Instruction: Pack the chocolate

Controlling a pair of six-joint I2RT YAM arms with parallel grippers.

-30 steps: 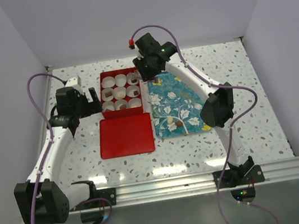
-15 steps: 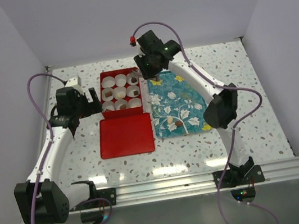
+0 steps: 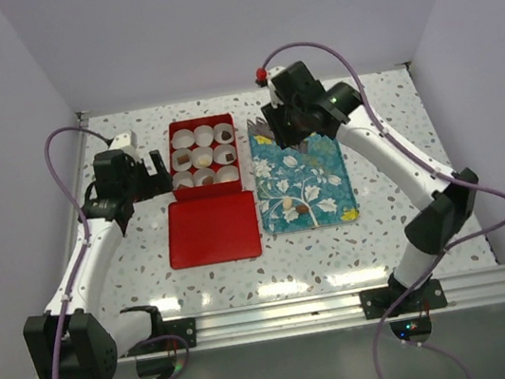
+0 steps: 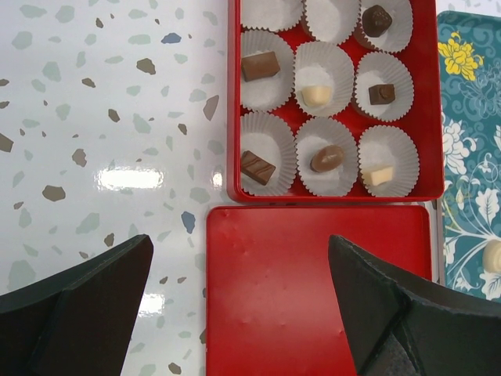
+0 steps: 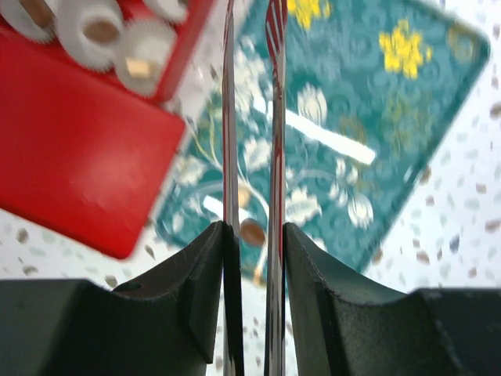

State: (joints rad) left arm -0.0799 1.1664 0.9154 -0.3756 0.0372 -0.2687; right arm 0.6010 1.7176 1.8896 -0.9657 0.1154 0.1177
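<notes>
Several chocolate pieces sit in white paper cups in the red box [image 4: 433, 117], among them a brown oval [image 4: 326, 158] and a cream one [image 4: 316, 95]. On the teal flowered tray [image 3: 321, 164] lie a cream piece [image 3: 287, 201] and a brown piece [image 3: 302, 209]. My right gripper [image 3: 283, 137] hangs over the tray's far end, shut on metal tongs [image 5: 229, 117]. Their two blades stand a little apart, and the brown piece [image 5: 252, 233] shows far below between them. My left gripper [image 4: 243, 313] is open above the table, left of the red box [image 4: 313, 282], holding nothing.
The red lid [image 3: 213, 229] lies flat in front of the box [image 3: 198, 121], left of the tray. Two far cups in the box hold nothing. White walls close in the speckled table [image 3: 149, 264] on three sides.
My right arm has swung right and slightly nearer, from the box's far right corner to above the tray's far end, tongs still in its grip. The left arm has not moved.
</notes>
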